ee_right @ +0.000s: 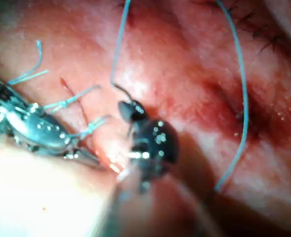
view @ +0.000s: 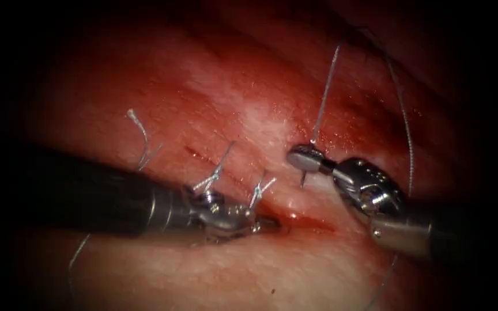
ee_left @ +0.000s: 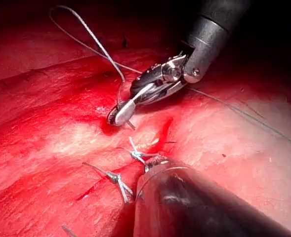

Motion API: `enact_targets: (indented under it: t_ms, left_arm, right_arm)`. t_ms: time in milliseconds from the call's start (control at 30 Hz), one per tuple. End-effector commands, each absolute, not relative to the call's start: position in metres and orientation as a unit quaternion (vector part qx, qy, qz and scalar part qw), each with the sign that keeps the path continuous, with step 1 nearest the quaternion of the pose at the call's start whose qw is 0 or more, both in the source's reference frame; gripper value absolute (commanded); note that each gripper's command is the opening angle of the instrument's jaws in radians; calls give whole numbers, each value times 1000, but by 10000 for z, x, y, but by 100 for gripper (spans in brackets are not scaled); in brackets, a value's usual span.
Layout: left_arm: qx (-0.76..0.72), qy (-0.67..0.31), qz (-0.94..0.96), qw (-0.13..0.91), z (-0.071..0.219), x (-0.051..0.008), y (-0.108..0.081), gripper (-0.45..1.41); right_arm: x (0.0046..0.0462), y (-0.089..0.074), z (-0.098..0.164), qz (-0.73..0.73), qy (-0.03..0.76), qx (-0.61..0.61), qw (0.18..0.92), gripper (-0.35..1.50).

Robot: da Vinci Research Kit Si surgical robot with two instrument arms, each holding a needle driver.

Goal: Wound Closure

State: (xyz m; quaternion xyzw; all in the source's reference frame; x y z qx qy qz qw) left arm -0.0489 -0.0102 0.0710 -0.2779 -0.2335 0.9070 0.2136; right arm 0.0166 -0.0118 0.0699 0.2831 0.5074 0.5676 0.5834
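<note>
The cut (view: 312,222) runs slantwise across the tissue (view: 249,86), wet with red fluid. My right tool (view: 302,156) hovers just right of the cut, jaws shut on the needle (view: 302,178) near its thread end. A short stub of the needle points down into the tissue, and its tip shows at the cut in the left wrist view (ee_left: 130,125). Thread (view: 325,86) rises from those jaws and loops wide to the right. My left tool (view: 266,224) lies along the cut's left lip, its jaws closed on the tissue edge, as the right wrist view (ee_right: 83,155) also shows.
Two tied stitches with short cut ends (view: 207,183) (view: 259,189) cross the cut left of the right tool. Another cut end (view: 138,129) lies farther left. The thread loop (view: 408,144) hangs behind the right tool's wrist, and more thread (view: 76,259) trails under the left shaft.
</note>
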Motion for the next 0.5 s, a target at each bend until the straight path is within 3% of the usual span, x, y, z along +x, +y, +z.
enact_targets:
  t_ms: [33, 400, 433, 500]
  left_arm:
    - [-277, -235, 907, 214, 714, -494, -107, -3]
    - [-277, -235, 907, 215, 712, -494, -106, -3]
    - [-277, -235, 907, 215, 711, -494, -106, -3]
    - [-277, -235, 907, 215, 711, -495, -106, -3]
  right_arm:
    - [176, -128, 709, 576, 498, 311, 569, -35]
    - [184, -156, 687, 573, 474, 373, 555, -35]
    - [187, -155, 685, 572, 475, 371, 556, -13]
    - [190, -148, 684, 573, 488, 332, 568, 81]
